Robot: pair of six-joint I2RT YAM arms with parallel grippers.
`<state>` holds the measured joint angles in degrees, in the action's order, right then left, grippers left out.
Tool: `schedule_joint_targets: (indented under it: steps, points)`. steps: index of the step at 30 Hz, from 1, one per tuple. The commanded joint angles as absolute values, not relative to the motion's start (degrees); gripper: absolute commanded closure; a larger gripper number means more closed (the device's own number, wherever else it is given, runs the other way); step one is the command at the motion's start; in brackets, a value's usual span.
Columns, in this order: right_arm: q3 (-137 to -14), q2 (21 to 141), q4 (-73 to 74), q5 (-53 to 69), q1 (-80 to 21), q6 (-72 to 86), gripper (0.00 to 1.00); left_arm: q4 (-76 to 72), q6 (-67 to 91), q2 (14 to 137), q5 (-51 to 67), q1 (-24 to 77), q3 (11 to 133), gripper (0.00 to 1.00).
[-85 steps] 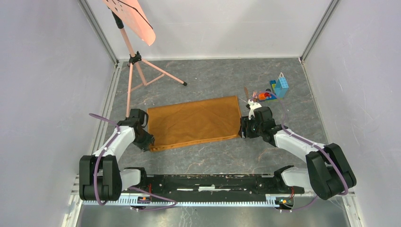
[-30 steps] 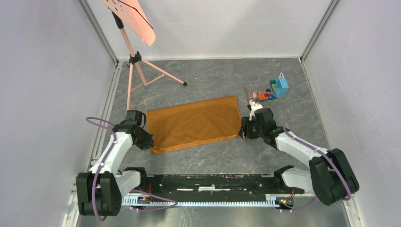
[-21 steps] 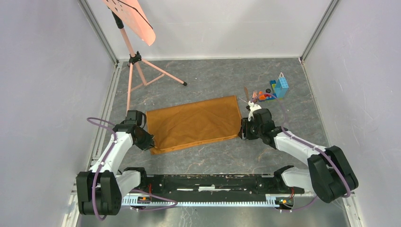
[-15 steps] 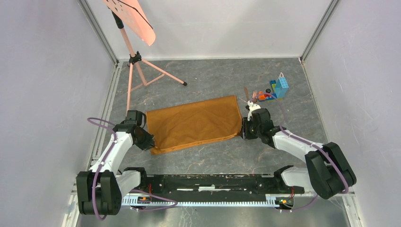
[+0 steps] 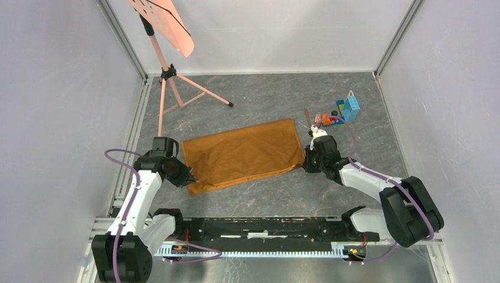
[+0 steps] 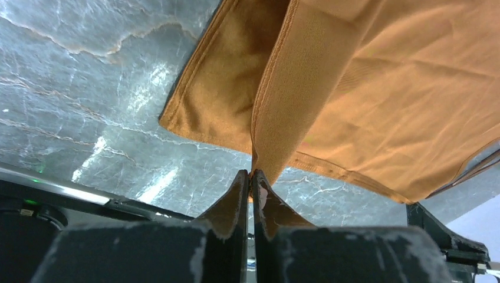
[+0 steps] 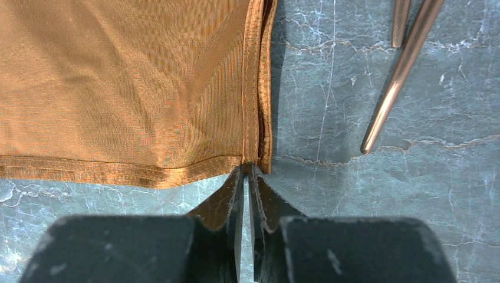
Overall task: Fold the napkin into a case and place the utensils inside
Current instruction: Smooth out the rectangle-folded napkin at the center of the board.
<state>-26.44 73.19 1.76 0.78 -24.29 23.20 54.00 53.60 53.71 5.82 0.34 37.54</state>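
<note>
Got the napkin [image 5: 242, 154] lying folded mid-worktop [image 5: 265, 100]. Pinching its near-left corner tight with left pincer [image 6: 252, 177], top layer lifted off the lower one. Clamping near-right corner with right pincer [image 7: 246, 171], low down. Spotting utensils [image 7: 401, 76] just beside that right edge, apart from it.

Left arm [image 5: 138, 193] and right arm [image 5: 367, 178] have white link shells with bulky black joint housings; a purple cable [image 5: 118, 151] loops along each. Black base rail [image 5: 265, 227] fronted by a perforated silver strip [image 5: 265, 250]. Dark wedge-shaped fingers [image 6: 227, 209] with chipped, whitish-worn edges
</note>
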Motion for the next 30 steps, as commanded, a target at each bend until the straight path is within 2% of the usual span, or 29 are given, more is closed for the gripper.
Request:
schedule_joint_targets:
  steps: [1, 12, 14, 17, 30]
  points:
    - [-26.10, 73.49, 0.91, -0.79, -24.57, 23.84, 0.89, 55.76, 57.71, 52.72, 11.00, 0.09, 34.00, 0.95]
    - [-25.93, 73.22, 0.36, -0.20, -24.60, 23.87, 0.89, 52.37, 58.22, 58.08, 3.07, 0.09, 29.47, 0.95]
    - [-25.85, 73.01, 0.40, -0.23, -24.58, 23.65, 0.91, 52.12, 58.13, 58.67, 1.95, 0.13, 29.91, 0.95]
    - [-26.46, 72.54, 0.47, -0.12, -24.61, 22.88, 1.00, 51.66, 58.06, 59.30, 0.61, 0.09, 30.15, 0.92]
    - [-29.74, 67.38, 7.77, -2.74, -24.54, 19.21, 1.00, 48.34, 57.52, 63.26, 0.18, 0.09, 28.83, 0.86]
